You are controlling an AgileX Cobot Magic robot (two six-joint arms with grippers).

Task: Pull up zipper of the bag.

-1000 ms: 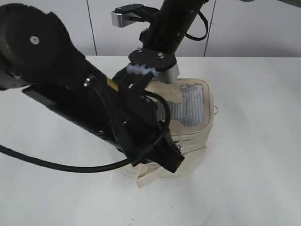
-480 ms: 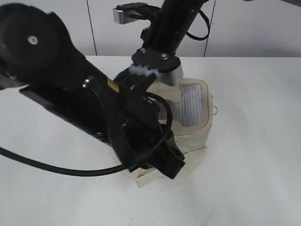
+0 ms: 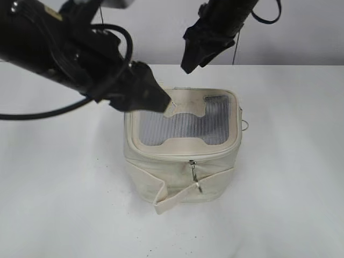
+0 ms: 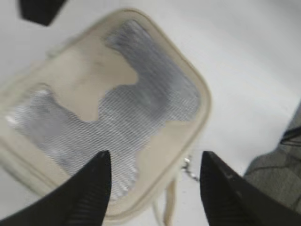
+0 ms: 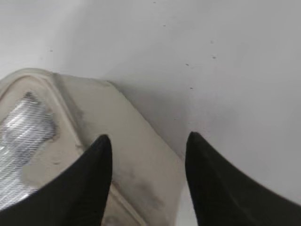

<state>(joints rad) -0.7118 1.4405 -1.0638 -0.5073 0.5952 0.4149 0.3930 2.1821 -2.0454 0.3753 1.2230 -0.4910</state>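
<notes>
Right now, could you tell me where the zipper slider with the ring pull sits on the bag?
In the exterior view, the slider hangs at the middle of the bag's near face, just below the top rim.

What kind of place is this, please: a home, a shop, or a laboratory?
Probably a laboratory test bench: a bare white table, a plain pale wall behind it, and only one bag set out between two black robot arms.

Blurred top-down look at the small boxy cream-white leatherette bag on the white table. Grey ribbed top panel with a cream patch across it. Left gripper near the bottom edge, black fingers spread apart, holding nothing. Small silver metal ring pull at the bag's right rim, between the fingers.
</notes>
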